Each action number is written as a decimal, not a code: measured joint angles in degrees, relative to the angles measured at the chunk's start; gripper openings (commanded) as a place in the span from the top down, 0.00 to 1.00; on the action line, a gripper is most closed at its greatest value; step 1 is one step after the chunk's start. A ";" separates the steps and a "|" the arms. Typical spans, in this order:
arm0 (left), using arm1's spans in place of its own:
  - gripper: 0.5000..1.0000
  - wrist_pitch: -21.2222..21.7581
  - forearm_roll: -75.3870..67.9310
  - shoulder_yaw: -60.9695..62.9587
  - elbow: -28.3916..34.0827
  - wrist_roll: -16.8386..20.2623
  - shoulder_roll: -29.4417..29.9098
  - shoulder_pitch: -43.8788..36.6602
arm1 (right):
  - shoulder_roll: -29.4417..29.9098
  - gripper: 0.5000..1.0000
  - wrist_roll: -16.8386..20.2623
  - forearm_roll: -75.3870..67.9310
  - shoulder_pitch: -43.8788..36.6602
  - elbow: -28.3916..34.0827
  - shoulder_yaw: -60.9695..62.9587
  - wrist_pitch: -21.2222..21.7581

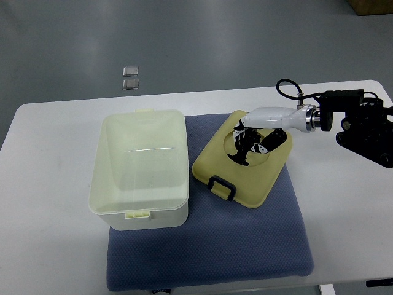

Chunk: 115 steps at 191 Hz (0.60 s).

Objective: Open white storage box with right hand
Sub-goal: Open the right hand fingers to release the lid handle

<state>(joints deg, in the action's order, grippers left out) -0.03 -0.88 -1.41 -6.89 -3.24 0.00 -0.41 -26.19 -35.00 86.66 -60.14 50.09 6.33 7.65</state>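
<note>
right hand point(252, 142) on lid point(242, 161), fingers down

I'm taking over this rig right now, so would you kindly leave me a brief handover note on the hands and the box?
Right hand: over the lid, fingers down on its round recess; grip unclear.
Left hand: out of view.
White storage box: open, on the left of the blue mat.
Lid: off, lying flat on the mat right of the box, black handle at its near edge.
Done: box opened.
Left: probably just withdrawing the right hand.

One camera only, set high on the robot's side; it looks steeply down on the table point(55, 123); floor point(184, 37) beyond.
</note>
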 measured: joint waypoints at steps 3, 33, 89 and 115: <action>0.00 0.00 0.00 0.00 0.00 0.00 0.00 -0.01 | 0.00 1.00 0.00 -0.05 0.06 0.01 0.00 0.00; 0.00 0.00 0.00 0.00 0.00 0.00 0.00 0.00 | 0.00 0.41 0.00 -0.71 0.27 0.24 0.02 0.56; 0.00 -0.05 0.00 0.00 0.03 -0.02 0.00 0.00 | -0.12 0.15 0.00 -4.29 0.56 0.58 0.65 4.24; 0.00 -0.05 0.00 0.00 0.01 -0.02 0.00 0.00 | -0.38 0.15 0.00 -8.90 0.56 0.61 1.15 4.86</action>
<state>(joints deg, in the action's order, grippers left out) -0.08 -0.88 -1.41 -6.88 -3.26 0.00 -0.41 -26.58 -35.00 77.76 -59.58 50.71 7.47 12.51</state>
